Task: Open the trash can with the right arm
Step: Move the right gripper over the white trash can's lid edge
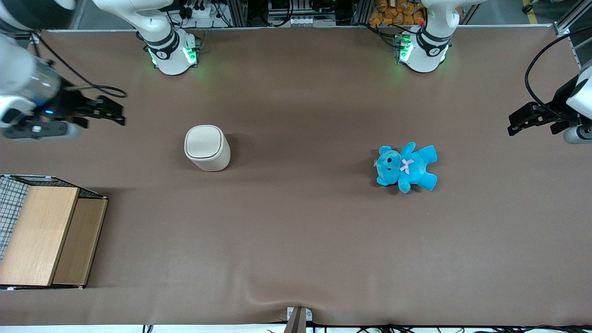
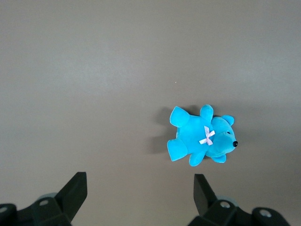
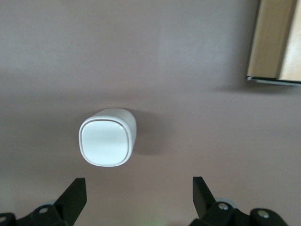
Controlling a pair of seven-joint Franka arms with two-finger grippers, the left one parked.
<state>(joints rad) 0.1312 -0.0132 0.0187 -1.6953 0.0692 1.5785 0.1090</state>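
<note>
The trash can [image 1: 207, 148] is a small cream-white bin with a rounded-square body. It stands upright on the brown table with its flat lid shut. It also shows in the right wrist view [image 3: 106, 137]. My right arm's gripper [image 1: 113, 111] hangs above the table toward the working arm's end, well apart from the can and a little farther from the front camera. Its black fingers are spread wide with nothing between them [image 3: 138, 197]. The can's inside is hidden.
A wooden box [image 1: 46, 236] with a mesh side sits near the table's front edge at the working arm's end; it also shows in the right wrist view [image 3: 275, 40]. A blue teddy bear [image 1: 407, 166] lies toward the parked arm's end.
</note>
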